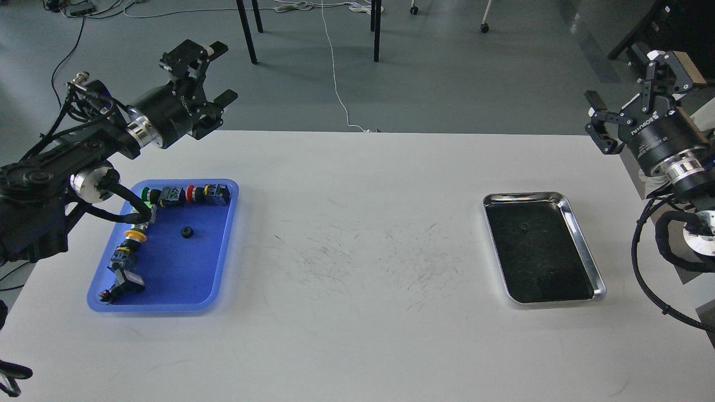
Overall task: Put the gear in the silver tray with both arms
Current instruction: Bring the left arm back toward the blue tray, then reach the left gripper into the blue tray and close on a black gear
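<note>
A small black gear (186,233) lies in the middle of the blue plastic tray (179,271) at the left. The silver tray (522,196) sits at the right, and a tiny dark piece (523,226) rests on its dark bottom. My left gripper (219,73) is open and empty, up in the air behind the blue tray's far edge. My right gripper (628,81) is open and empty, raised beyond the table's right rear corner, behind and to the right of the silver tray.
Several push-button switches (184,195) line the blue tray's far and left sides. The white table (357,312) has scuff marks in the middle. Chair legs and cables are on the floor behind it.
</note>
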{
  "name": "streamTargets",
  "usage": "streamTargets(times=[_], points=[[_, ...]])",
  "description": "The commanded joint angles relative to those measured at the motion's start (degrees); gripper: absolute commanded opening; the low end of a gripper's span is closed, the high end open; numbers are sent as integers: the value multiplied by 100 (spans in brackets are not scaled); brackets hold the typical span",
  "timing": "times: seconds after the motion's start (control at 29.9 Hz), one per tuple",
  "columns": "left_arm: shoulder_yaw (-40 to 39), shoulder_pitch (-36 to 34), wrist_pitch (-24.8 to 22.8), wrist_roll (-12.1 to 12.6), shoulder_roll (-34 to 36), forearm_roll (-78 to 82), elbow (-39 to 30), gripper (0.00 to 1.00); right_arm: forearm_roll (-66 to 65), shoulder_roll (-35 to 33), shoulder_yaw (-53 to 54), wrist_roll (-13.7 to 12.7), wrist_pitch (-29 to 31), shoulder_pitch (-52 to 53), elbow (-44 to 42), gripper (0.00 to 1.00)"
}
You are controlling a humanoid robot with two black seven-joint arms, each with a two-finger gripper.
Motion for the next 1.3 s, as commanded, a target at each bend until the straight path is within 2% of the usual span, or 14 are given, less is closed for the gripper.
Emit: streamTargets(times=[0.0, 0.03, 0.2, 0.33, 0.43, 0.57, 0.77, 0.87, 1.04, 1.14, 1.27], points=[[219, -139, 1, 0, 83, 408, 34, 98, -21, 10, -1, 1, 9, 10, -11, 95], [402, -174, 1, 0, 414, 895, -131, 98, -39, 71, -10, 1, 9, 10, -19, 95], [483, -332, 1, 0, 812, 2182, -509, 98, -57, 81, -19, 1, 9, 19, -20, 95], [492, -385, 1, 0, 1234, 2202, -756, 98, -57, 81, -19, 1, 18, 19, -20, 95], [457, -377, 1, 0, 1278, 2157, -791, 98, -65, 81, -19, 1, 9, 19, -28, 95], [562, -350, 1, 0, 1489, 2498, -1195, 98, -65, 89, -28, 1, -8, 10, -28, 95], [571, -324, 498, 0, 1788, 4124, -1723, 98, -65, 89, -36, 1, -26, 10, -28, 95], [579, -289, 1007, 0, 1902, 4695, -2117, 98, -65, 89, -36, 1, -26, 10, -28, 95], [729, -166, 1517, 0, 2113, 5855, -2303, 98, -65, 89, -45, 1, -26, 10, -28, 95], [738, 132, 2009, 0, 2140, 6488, -2444, 98, -65, 89, -45, 1, -35, 10, -37, 95], [755, 598, 2782, 0, 2096, 7332, -2286, 98, -65, 107, -45, 1, -61, 10, -20, 95]])
